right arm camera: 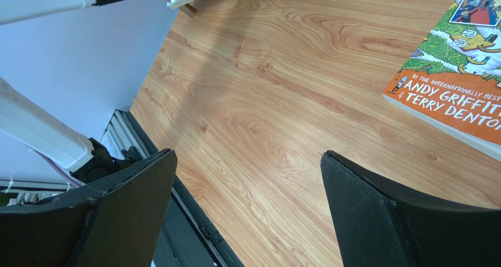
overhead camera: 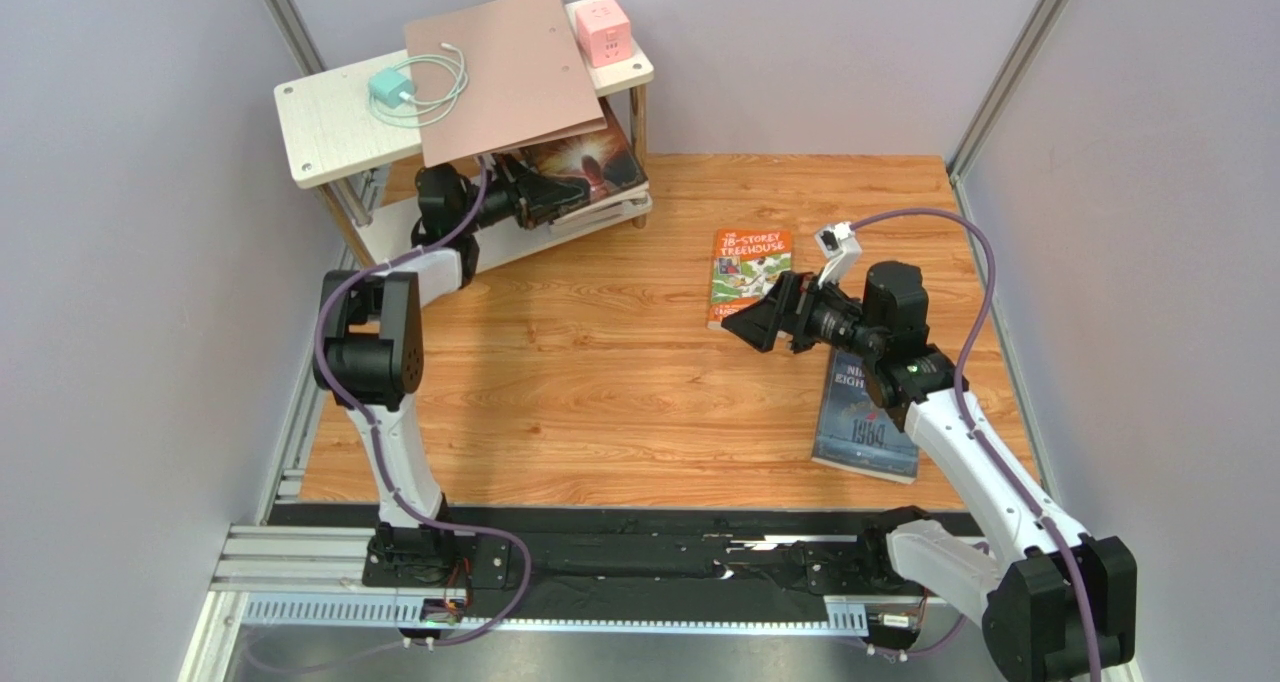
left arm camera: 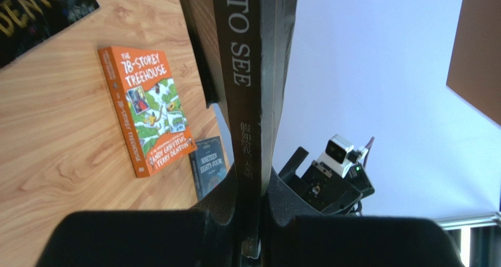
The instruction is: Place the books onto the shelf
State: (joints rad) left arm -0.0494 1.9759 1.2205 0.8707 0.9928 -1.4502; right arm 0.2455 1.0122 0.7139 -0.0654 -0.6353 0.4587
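Shelf [overhead camera: 323, 120] stands at the far left corner of the orange wood floor [overhead camera: 601, 367], its long side running left to right and skewed a little. A pinkish-brown board [overhead camera: 504, 67] lies flat across the middle of its top tier. The left arm reaches under that top tier, where the left gripper [overhead camera: 549, 195] has its fingers pinched on the dark "Three Days to See" book [left arm camera: 247, 102]. In the left wrist view this book's spine runs straight out from between the fingers, so its long axis points away from the gripper, toward the shelf's right end. From above, its cover is tilted up toward the camera; whether it rests on the lower tier cannot be told. The orange Treehouse book [overhead camera: 748, 274] lies flat on the floor right of centre, cover up, long axis near to far with the title at the far end. The grey-blue 1984 book [overhead camera: 864, 420] lies flat nearer the bases, likewise near to far, partly under the right arm. The right gripper [right arm camera: 248, 155] hovers by the orange book's near edge, fingers spread wide and holding nothing. A teal charger [overhead camera: 391, 90] with a white cable and a pink cube [overhead camera: 604, 30] sit on the top tier.
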